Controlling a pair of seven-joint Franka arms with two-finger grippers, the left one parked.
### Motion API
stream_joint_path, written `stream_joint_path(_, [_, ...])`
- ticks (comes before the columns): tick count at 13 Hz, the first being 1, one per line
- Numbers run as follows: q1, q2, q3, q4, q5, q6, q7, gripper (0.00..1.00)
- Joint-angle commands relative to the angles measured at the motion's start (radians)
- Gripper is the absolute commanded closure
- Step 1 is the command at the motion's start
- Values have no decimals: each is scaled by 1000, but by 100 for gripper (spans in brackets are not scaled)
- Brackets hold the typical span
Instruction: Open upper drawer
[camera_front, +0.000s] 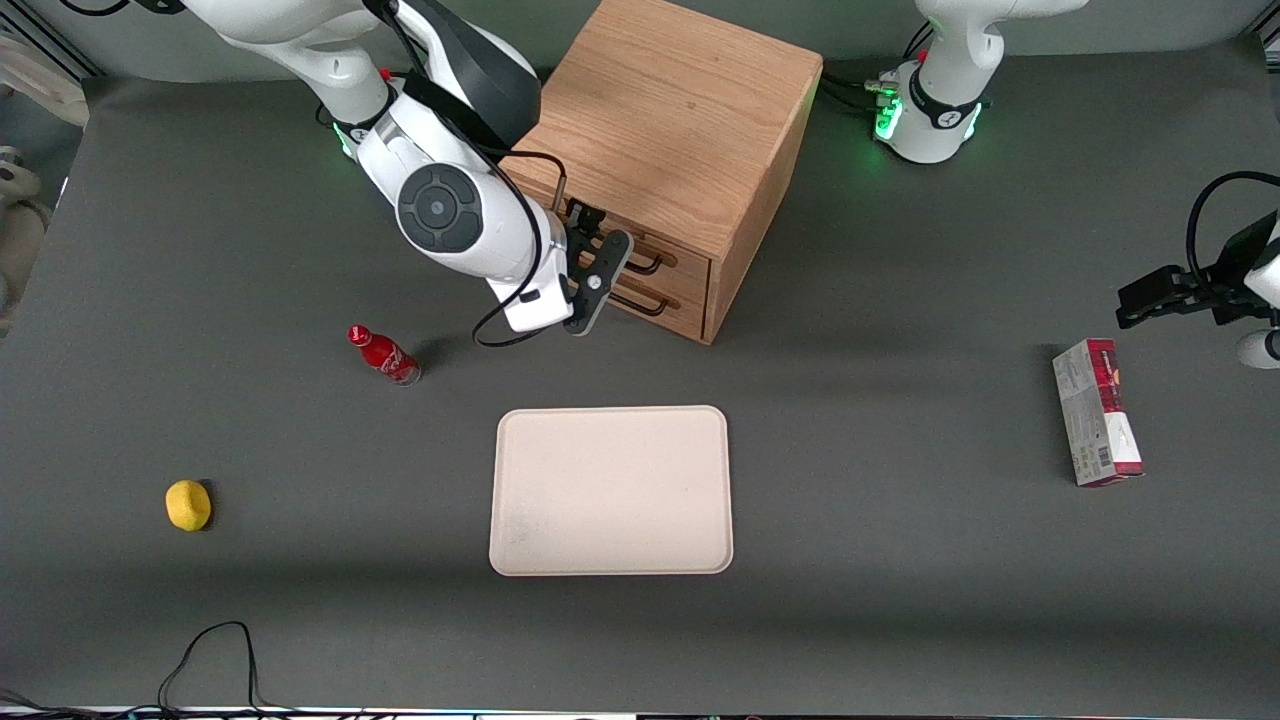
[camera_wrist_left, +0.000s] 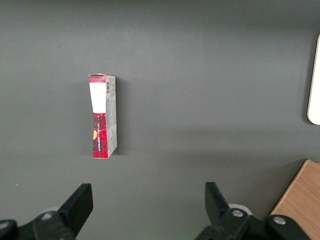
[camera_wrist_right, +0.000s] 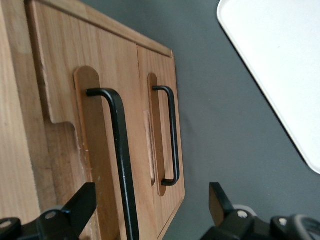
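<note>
A small yellow lemon-like fruit lies toward the working arm's end of the grey table, and a red bottle with a red cap stands upright farther from the front camera than the fruit. Next comes the black two-finger gripper, hanging just in front of the light-oak wooden cube cabinet with its jaws spread wide and nothing between them. The upper drawer sits closed, its black metal bar handle close before the fingers, above the lower twin drawer. This looks like the approach step: the next move calls for easing in until the upper handle lies between the fingers, closing, then pulling straight out. Nearer the camera rests a pale beige rectangular tray; toward the parked arm's end lies a red-and-grey carton.
</note>
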Motion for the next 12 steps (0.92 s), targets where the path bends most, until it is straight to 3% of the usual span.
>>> stream_joint_path(1, [-5,-26,0,-50,33,18,-36,0])
stream_joint_path(10, [-2,-36,2,-163,18,150,-59,0])
stream_joint_path(12, [-4,-33,-1,-162,-18,150,-94,0])
